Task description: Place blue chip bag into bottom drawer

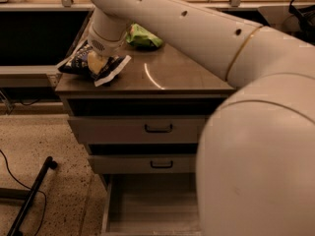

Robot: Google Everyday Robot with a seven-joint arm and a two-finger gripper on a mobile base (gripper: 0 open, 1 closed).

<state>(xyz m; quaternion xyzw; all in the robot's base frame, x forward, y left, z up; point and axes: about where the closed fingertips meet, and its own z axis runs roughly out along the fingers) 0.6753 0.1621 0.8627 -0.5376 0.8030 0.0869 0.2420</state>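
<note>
Cream plastic of the gripper point(97, 64) sits low on the blue chip bag point(74, 64) at the front-left corner of the worktop point(172, 77). It reaches in from above, likely because the bag lies flat. Whether it is clenched on the bag I cannot tell. The bag shows on both sides beneath it, its left end at the worktop's left edge. A green chip bag point(143, 37) lies near the back edge. Below, the bottom drawer point(147, 208) stands pulled out, ready to receive the bag.

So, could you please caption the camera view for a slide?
Tool at the blue chip bag on the left edge of the cabinet top, bottom drawer open below.
</note>
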